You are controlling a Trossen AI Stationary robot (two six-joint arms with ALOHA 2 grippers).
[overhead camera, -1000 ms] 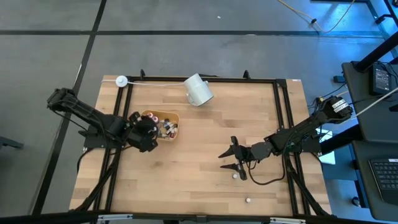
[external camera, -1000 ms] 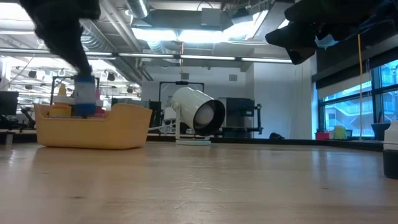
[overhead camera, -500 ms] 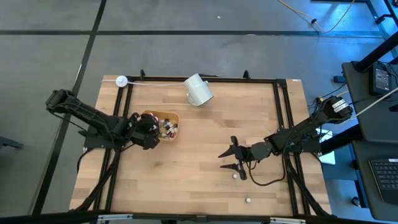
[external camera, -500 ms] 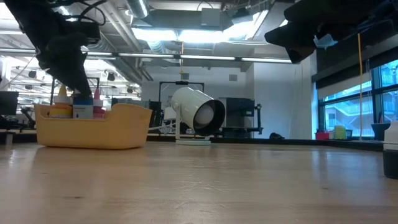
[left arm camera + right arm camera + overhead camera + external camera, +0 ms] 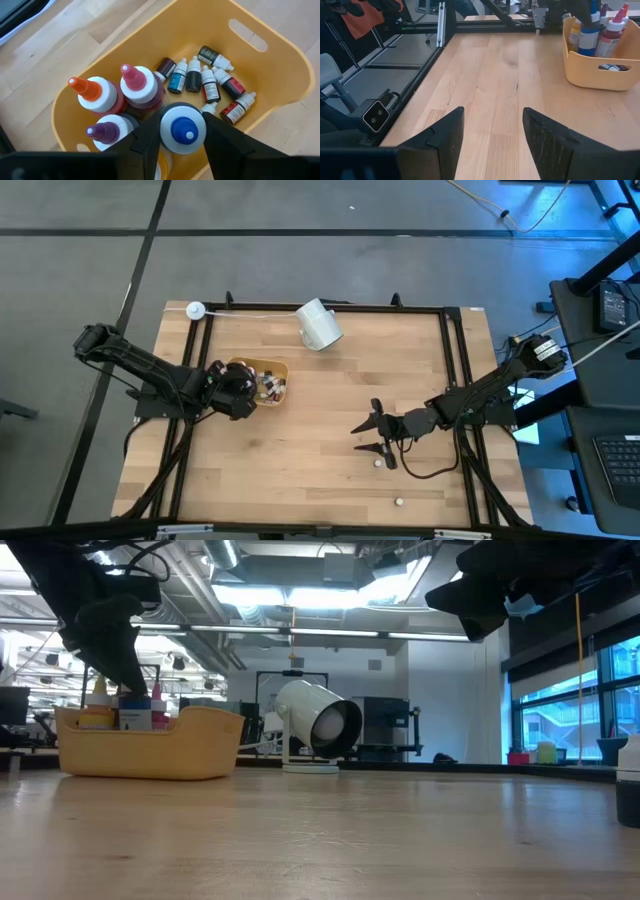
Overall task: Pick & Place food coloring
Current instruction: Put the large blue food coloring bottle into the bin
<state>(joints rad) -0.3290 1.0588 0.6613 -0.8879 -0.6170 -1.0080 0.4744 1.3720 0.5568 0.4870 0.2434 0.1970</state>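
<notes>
My left gripper [image 5: 238,388] hangs open over the yellow tray [image 5: 281,370]. Its fingers stand to either side of the top of an upright blue-capped bottle [image 5: 182,131]. Orange-, pink- and purple-tipped bottles stand beside that bottle, and several tiny dropper bottles [image 5: 207,82] lie on the tray floor. My right gripper [image 5: 373,436] hovers open over the table's right half. One tiny bottle [image 5: 378,463] stands on the wood just near-side of it, and another [image 5: 398,502] stands closer to the near edge.
A big white spotlight stands on its base near the far edge, its mouth showing in the low view [image 5: 330,725]. A white round object [image 5: 195,309] sits at the far left corner of the black frame. Bare wood lies between the tray and my right gripper.
My left gripper has lowered and let go of the blue-capped bottle. The bottle now stands in the tray among the others. My right arm has kept still.
</notes>
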